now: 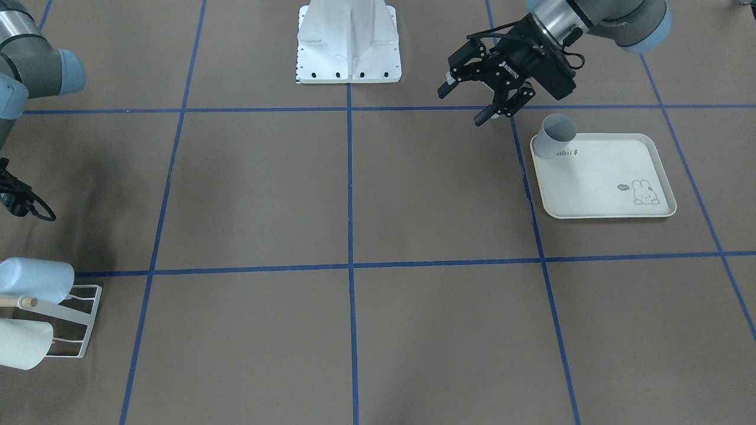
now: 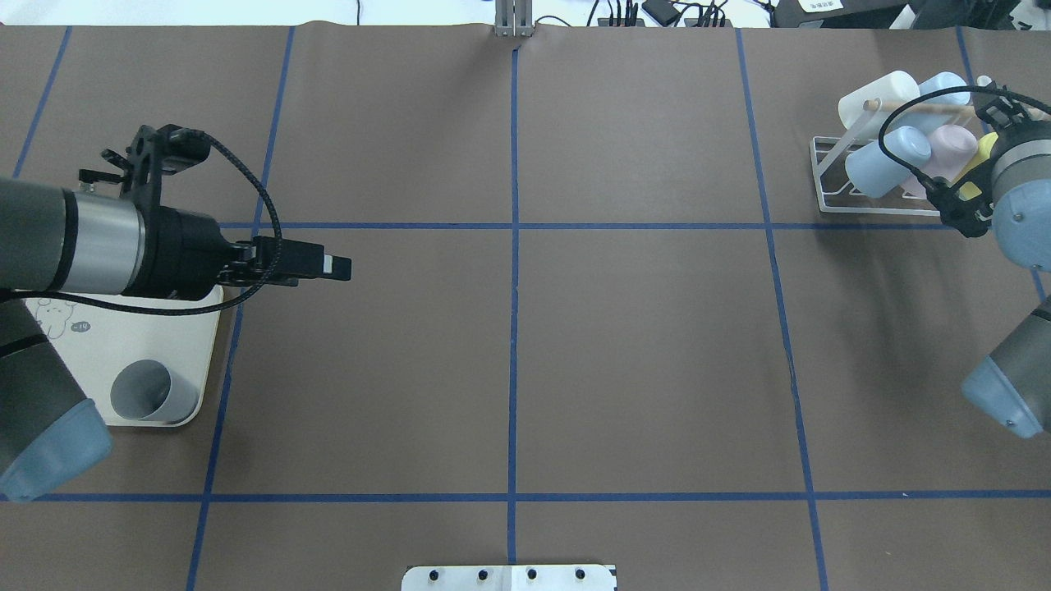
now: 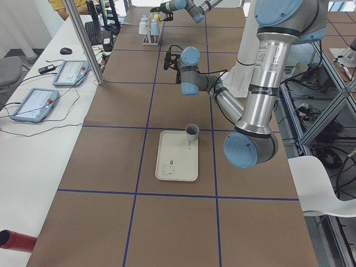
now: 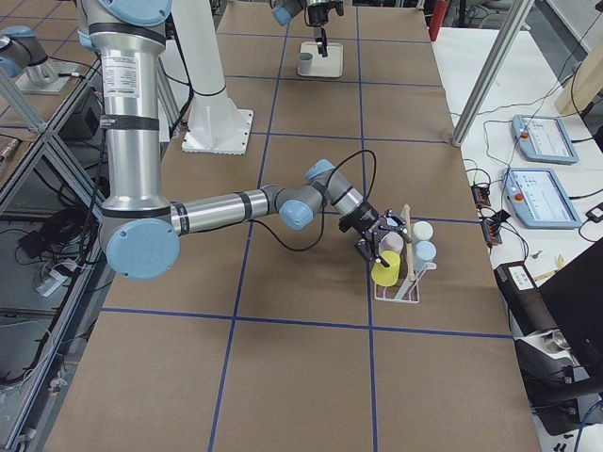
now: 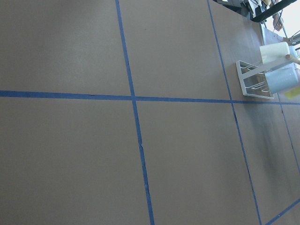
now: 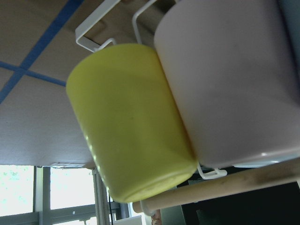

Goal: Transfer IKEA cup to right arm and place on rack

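A grey IKEA cup (image 1: 558, 134) (image 2: 148, 392) stands upright on the corner of a cream rabbit-print tray (image 1: 608, 177). My left gripper (image 1: 462, 105) (image 2: 341, 267) hovers open and empty above the table, beside the tray and apart from the cup. The right arm (image 4: 226, 205) reaches to the white wire rack (image 2: 829, 176) (image 4: 405, 287). Its gripper (image 4: 382, 243) sits against a yellow cup (image 6: 131, 122) (image 2: 983, 152) hanging on the rack next to a pink cup (image 6: 234, 79). No fingers show in the right wrist view, but that gripper is open.
The rack also carries white and light-blue cups (image 2: 887, 160) under a wooden dowel handle (image 6: 225, 187). The white robot base plate (image 1: 348, 47) stands at the table's middle edge. Blue tape lines grid the brown table. Tablets (image 3: 69, 72) lie on a side bench.
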Controlling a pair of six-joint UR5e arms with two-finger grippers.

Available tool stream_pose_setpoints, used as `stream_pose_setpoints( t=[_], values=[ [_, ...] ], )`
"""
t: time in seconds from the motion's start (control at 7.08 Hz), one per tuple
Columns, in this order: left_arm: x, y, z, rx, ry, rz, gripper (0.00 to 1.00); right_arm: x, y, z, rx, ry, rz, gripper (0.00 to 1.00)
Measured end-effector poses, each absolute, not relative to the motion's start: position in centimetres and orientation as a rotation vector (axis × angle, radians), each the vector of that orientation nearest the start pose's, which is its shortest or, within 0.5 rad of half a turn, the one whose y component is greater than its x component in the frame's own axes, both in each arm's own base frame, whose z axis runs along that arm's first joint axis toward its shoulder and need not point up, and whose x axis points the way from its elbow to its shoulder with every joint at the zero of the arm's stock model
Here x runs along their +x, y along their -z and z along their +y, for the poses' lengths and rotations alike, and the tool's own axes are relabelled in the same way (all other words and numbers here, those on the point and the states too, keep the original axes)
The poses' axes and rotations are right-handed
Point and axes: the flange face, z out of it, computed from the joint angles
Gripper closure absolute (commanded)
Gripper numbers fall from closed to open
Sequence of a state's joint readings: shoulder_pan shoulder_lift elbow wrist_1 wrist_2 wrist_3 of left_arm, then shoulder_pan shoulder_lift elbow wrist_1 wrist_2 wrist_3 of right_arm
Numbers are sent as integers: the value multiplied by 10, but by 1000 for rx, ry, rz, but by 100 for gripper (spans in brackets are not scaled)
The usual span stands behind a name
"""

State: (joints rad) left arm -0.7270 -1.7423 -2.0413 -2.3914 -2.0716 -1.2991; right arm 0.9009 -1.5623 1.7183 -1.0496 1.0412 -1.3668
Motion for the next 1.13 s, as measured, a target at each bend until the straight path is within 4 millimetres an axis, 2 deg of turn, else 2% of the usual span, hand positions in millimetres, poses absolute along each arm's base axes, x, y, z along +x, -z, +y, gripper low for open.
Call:
stream_pose_setpoints(
  t=[0.28,0.71,1.13],
  values=[
    [269,-297,-381,394,-37,1346,0,-191,-516,-517,677,1540,575,0],
    [222,-386,-379,516,-138,1111,0,-213,-489,-497,846,1083,9,0],
    [201,-457,-368,546,-124,958,0,-224,-470,-465,902,702,-529,0]
  ],
)
